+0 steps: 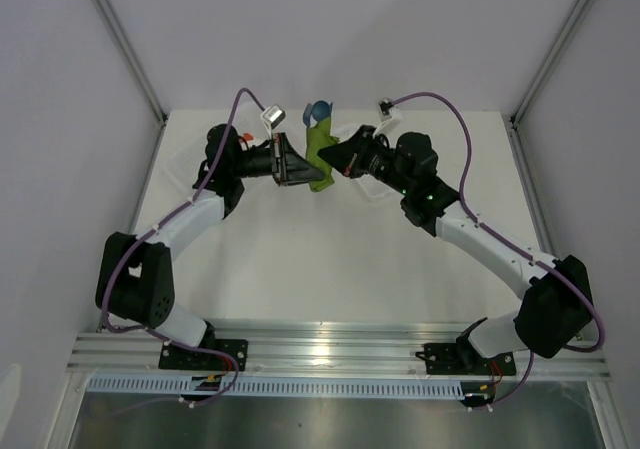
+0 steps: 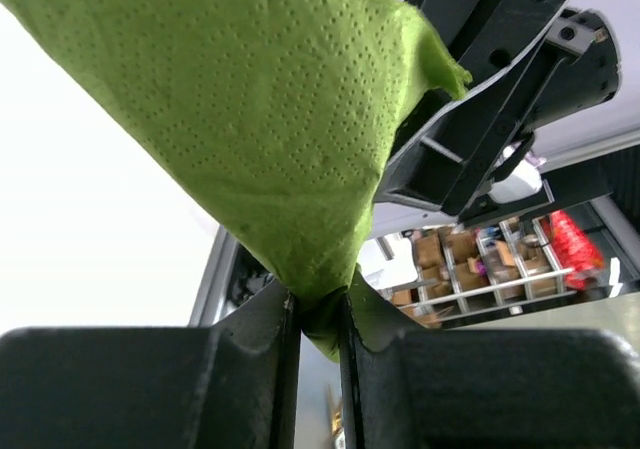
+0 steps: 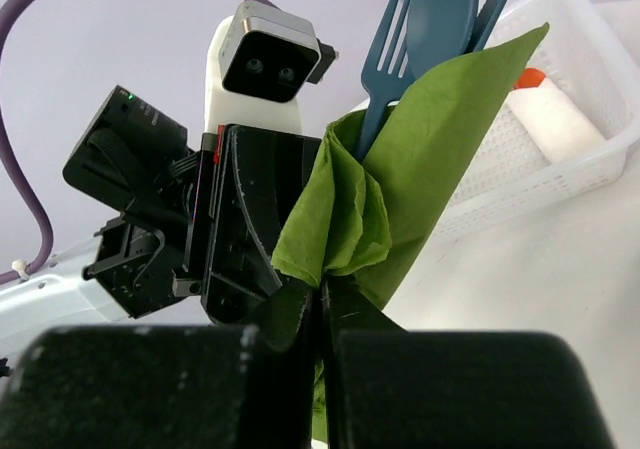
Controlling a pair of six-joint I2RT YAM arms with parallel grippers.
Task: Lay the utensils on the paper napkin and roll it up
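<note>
White tabletop (image 1: 300, 269) between pale walls, with an aluminium rail (image 1: 330, 347) at the lower edge of the top view. At upper centre the left gripper (image 1: 303, 172) and right gripper (image 1: 340, 159) meet. Each has its fingers pressed together on a lower fold of the paper napkin (image 1: 318, 154), which is held off the table. The napkin is wrapped loosely round the utensils (image 1: 320, 112); fork (image 3: 385, 59) and spoon (image 3: 440, 9) project above.

The paper is probably thin, limp and easily torn. The cutlery looks light, stiff and smooth, and likely to slide from a slack wrap. The best hold is on doubled paper over the handles.

Behind stands a white mesh basket (image 3: 545, 194) holding an orange-tipped roll (image 3: 560, 119).
</note>
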